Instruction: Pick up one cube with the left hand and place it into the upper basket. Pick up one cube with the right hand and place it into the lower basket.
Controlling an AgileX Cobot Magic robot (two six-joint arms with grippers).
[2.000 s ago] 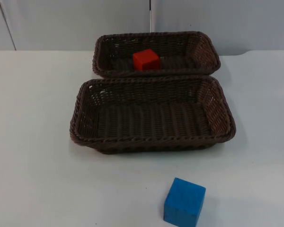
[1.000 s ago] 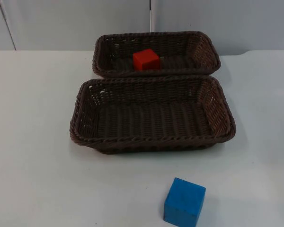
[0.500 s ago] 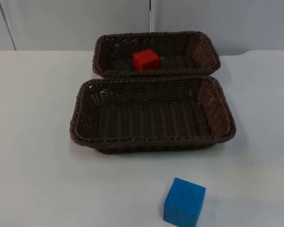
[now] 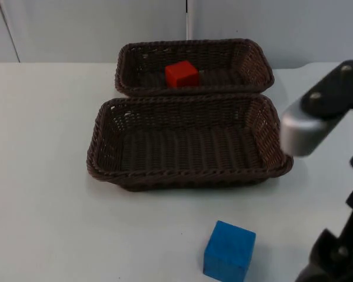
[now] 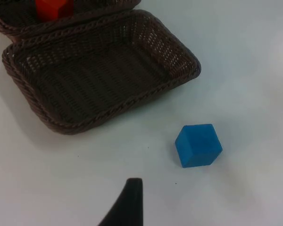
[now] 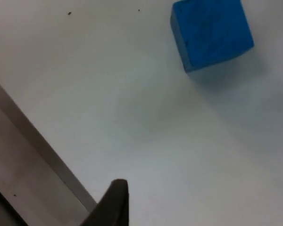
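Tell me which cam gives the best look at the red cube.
Top view: the red cube sits whole inside the upper basket, top and front faces visible. The left wrist view catches a cropped part of it behind the basket's rim. The right wrist view looks at the blue cube on the table.

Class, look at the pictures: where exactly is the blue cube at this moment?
In the top view the blue cube sits on the white table, in front of the lower basket and outside it, towards the right arm's side.

White table top (image 4: 41, 176) before grey partition wall (image 4: 94, 29)
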